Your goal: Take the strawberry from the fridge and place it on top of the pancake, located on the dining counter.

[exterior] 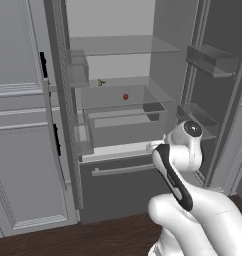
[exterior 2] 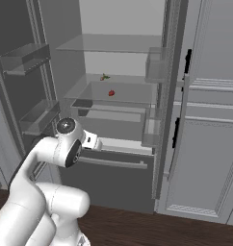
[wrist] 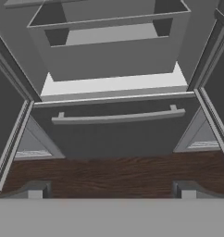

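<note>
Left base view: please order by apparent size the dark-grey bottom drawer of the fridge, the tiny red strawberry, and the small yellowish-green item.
1. Dark-grey bottom drawer, by far the largest.
2. and 3. Tiny red strawberry and small yellowish-green item: both look tiny and nearly alike. The item sits farther back on the glass shelf, so I do not rank them.

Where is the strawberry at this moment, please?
The strawberry lies on a glass shelf inside the open fridge, near the middle of both base views. A small yellowish-green item lies behind it, toward the left in both views.
</note>
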